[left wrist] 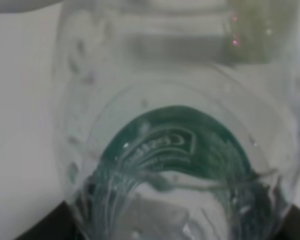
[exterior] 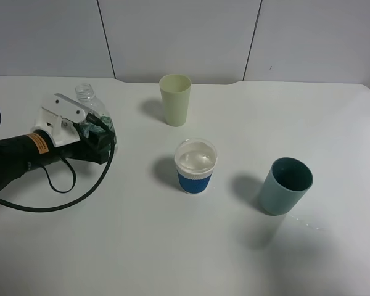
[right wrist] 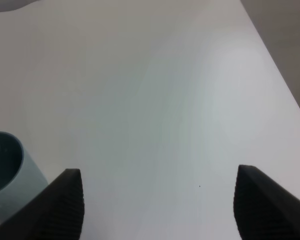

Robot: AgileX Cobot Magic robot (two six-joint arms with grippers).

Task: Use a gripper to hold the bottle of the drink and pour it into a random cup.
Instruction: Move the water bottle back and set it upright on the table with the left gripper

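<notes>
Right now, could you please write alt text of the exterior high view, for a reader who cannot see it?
The left gripper holds a clear bottle upright at the left of a white table. A blue-banded white cup holding clear liquid stands mid-table, between a pale green cup and a teal cup.

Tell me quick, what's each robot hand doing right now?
Left gripper: closed on the bottle.
Right gripper: open, holding nothing, above the table.
</notes>
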